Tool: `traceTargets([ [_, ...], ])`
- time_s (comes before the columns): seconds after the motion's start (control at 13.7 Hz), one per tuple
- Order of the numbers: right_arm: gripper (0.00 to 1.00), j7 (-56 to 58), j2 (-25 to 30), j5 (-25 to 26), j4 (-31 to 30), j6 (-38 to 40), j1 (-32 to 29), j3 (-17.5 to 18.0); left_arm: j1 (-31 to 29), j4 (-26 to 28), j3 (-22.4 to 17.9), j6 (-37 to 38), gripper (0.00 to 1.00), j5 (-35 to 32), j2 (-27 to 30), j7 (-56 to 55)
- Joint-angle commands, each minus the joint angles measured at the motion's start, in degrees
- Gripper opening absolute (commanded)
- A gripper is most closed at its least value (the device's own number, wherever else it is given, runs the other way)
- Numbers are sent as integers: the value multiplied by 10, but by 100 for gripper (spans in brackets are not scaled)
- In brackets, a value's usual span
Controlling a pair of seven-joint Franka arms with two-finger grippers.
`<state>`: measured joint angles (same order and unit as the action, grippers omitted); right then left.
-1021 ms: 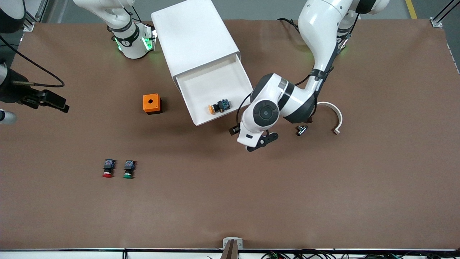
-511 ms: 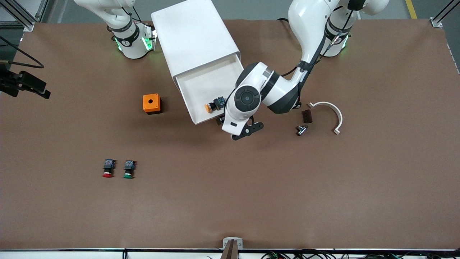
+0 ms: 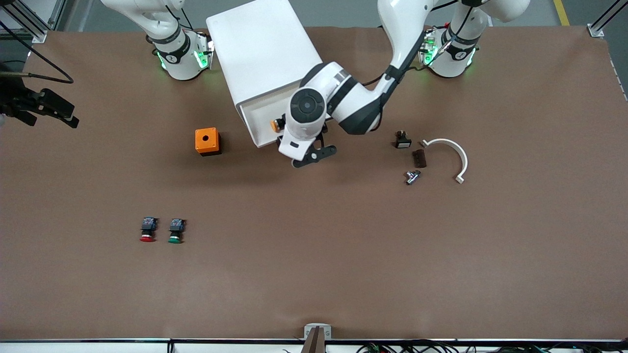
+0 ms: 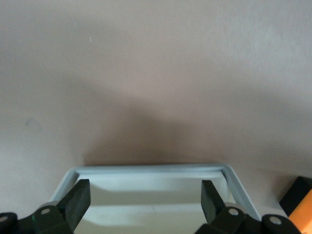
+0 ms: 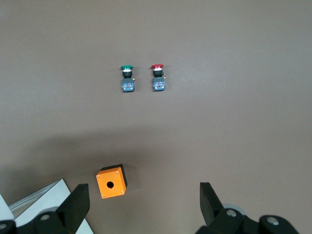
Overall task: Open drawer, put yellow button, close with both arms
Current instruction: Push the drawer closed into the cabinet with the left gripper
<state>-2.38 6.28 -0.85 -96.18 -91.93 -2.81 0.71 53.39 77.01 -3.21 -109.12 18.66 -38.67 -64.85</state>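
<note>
The white cabinet (image 3: 260, 49) stands between the arms' bases. Its top drawer (image 3: 256, 128) sticks out a short way. The yellow button (image 3: 276, 125) lies in the drawer, and only its cap shows beside the left arm's hand. My left gripper (image 3: 311, 154) is open and empty over the drawer's front; the left wrist view shows its fingertips (image 4: 78, 197) just inside the front rim (image 4: 151, 169). My right gripper (image 3: 46, 105) is open and empty, up over the table's edge at the right arm's end; in its wrist view (image 5: 144, 204) it looks down on the table.
An orange box (image 3: 206, 140) sits beside the drawer, and shows in the right wrist view (image 5: 111, 181). Red-capped (image 3: 147, 230) and green-capped (image 3: 175, 231) buttons lie nearer the front camera. A white curved piece (image 3: 454, 152) and small dark parts (image 3: 418, 158) lie toward the left arm's end.
My left gripper has moved toward the cabinet, and the drawer has slid part of the way in with the yellow button in it. My right gripper has shifted a little.
</note>
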Motion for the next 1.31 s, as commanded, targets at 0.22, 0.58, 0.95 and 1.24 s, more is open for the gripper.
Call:
traceTargets([
  [0.22,100,6,1,9,9,-6,-21,8,34,11,26,7,100,10,10,-51],
  [0.58,100,6,2,7,10,-10,-30,9,34,12,52,7,100,31,8,-45],
  [0.95,100,7,2,9,10,-17,-26,9,34,13,62,7,100,41,4,-42],
  [1.24,100,6,2,9,9,-19,-24,9,-10,9,53,8,100,29,10,-44],
])
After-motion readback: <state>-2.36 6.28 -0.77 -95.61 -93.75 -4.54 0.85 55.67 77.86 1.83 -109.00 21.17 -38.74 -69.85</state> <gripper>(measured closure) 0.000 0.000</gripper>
